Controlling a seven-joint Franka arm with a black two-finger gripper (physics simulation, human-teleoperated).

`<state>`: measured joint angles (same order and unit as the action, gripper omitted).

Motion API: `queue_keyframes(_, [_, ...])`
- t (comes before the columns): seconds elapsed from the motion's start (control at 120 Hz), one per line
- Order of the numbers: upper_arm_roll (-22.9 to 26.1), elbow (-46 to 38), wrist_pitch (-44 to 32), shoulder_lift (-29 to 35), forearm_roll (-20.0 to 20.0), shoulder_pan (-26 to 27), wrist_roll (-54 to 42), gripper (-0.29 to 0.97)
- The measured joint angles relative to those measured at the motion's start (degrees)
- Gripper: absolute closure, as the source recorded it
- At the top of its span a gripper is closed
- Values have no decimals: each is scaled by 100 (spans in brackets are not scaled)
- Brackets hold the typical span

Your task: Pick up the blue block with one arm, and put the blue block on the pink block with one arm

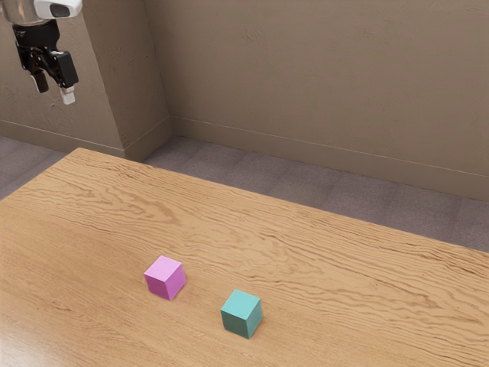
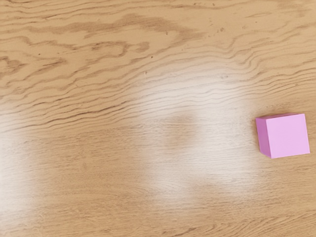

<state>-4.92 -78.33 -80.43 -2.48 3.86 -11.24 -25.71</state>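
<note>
The tool (image 1: 54,90) hangs high in the air at the exterior view's upper left, well apart from both blocks and beyond the far corner of the wooden surface (image 1: 321,260). Its two fingers stand apart with nothing between them; the tool is open and empty. The blue block (image 1: 242,313), teal in tint, rests upright on the surface near the front edge, with its top face and two side faces visible. The pink block (image 1: 165,277) rests upright on the same surface, near the blue block but not touching it. In the exterior view the blue block lies at about 4 o'clock from the pink block, and the tool lies at about 11 o'clock from the pink block. Neither block is stacked on the other. A beige wall (image 1: 321,69) and a grey floor (image 1: 344,191) lie behind the surface. In the wrist view the pink block (image 2: 283,135) sits flat on the wood-grain surface (image 2: 123,98), with a pale glare patch on the wood beside it
</note>
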Motion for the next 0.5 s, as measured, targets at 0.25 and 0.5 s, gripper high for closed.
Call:
queue_keyframes(0.25, [-64, 72, 9, 75, -80, 25, 22, 0])
queue_keyframes(0.5, [643, 1227, -29, -410, 472, -272, 399, 0])
